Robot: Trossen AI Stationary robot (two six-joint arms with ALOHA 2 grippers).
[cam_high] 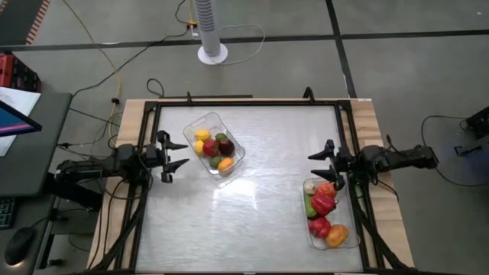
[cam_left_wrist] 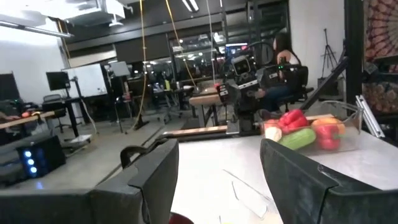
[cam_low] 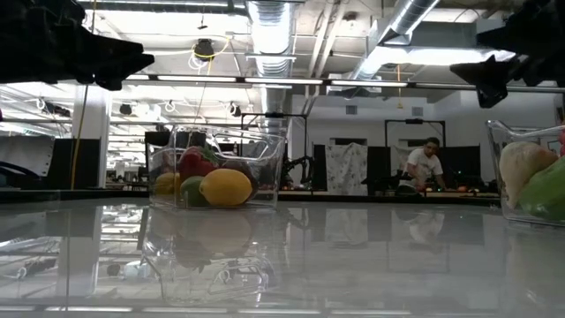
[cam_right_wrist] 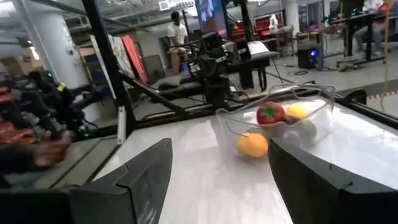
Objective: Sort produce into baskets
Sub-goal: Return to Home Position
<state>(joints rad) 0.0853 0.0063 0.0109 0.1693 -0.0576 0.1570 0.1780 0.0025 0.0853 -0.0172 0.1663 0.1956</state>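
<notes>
The left claw (cam_high: 183, 154) hangs over the left edge of the table (cam_high: 252, 221) with its two fingers (cam_left_wrist: 155, 177) spread wide and nothing between them. Just in front of its tips, a little to the far side, stands the first clear basket (cam_high: 238, 155). In it lie a yellow piece (cam_high: 202, 135), a red piece (cam_high: 211, 147), a dark purple piece (cam_high: 225, 145) and an orange piece (cam_high: 225, 163). In the low view this basket shows the orange piece against its near wall. The right claw (cam_high: 315, 166) hangs over the right edge of the table and points toward the left claw, well apart from it. It is also spread and holds nothing. The second clear basket (cam_high: 356, 238) lies just beside this claw, on the side of the near table edge, and its end seems to reach under the claw's fingers. It holds a red pepper (cam_high: 323, 202), a green piece (cam_high: 310, 206), a red tomato (cam_high: 319, 227) and an orange fruit (cam_high: 337, 235). I see no produce on the bare table around either claw. Far behind the table, a person (cam_low: 430, 164) is in the room.
</notes>
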